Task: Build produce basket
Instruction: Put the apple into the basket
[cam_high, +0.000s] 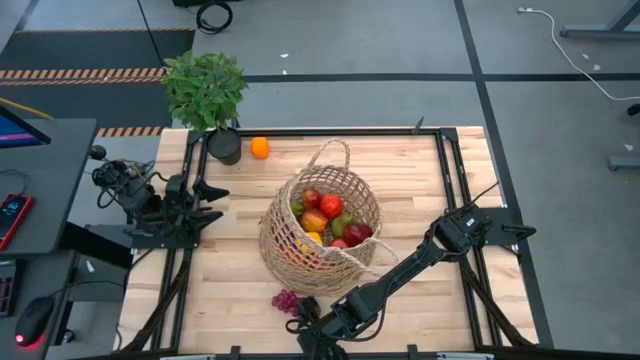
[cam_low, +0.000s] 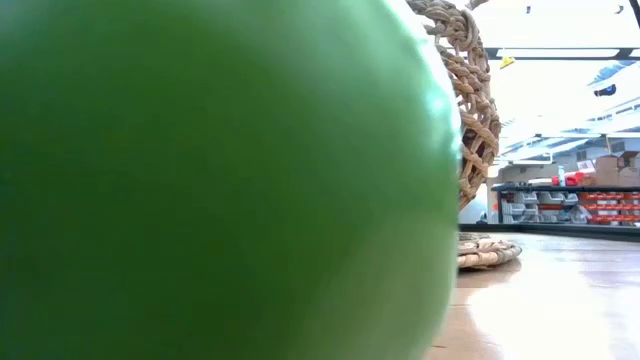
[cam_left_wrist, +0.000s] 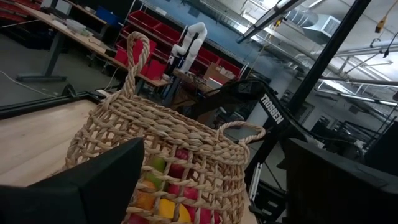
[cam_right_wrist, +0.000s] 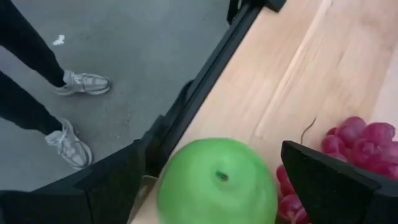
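Note:
The tan wicker basket (cam_high: 320, 225) stands mid-table on its base, with red, green and yellow produce inside. A green apple (cam_right_wrist: 217, 183) rests on the wood at the table's near edge and fills the low view (cam_low: 220, 180). Purple grapes (cam_right_wrist: 360, 146) lie beside it (cam_high: 287, 300). An orange (cam_high: 260, 148) sits near the far edge. My right gripper (cam_right_wrist: 214, 162) is open at the near edge (cam_high: 315, 325), a finger on either side of the apple with narrow gaps showing. My left gripper (cam_left_wrist: 217, 186) waits open at the table's left (cam_high: 215, 200), facing the basket (cam_left_wrist: 168, 149).
A leafy plant in a black pot (cam_high: 222, 145) stands at the far left corner next to the orange. A black frame rail (cam_right_wrist: 205, 87) runs along the near edge. A person's legs and shoes (cam_right_wrist: 74, 84) are on the floor just beyond it. Bare wood (cam_high: 420, 180) lies right of the basket.

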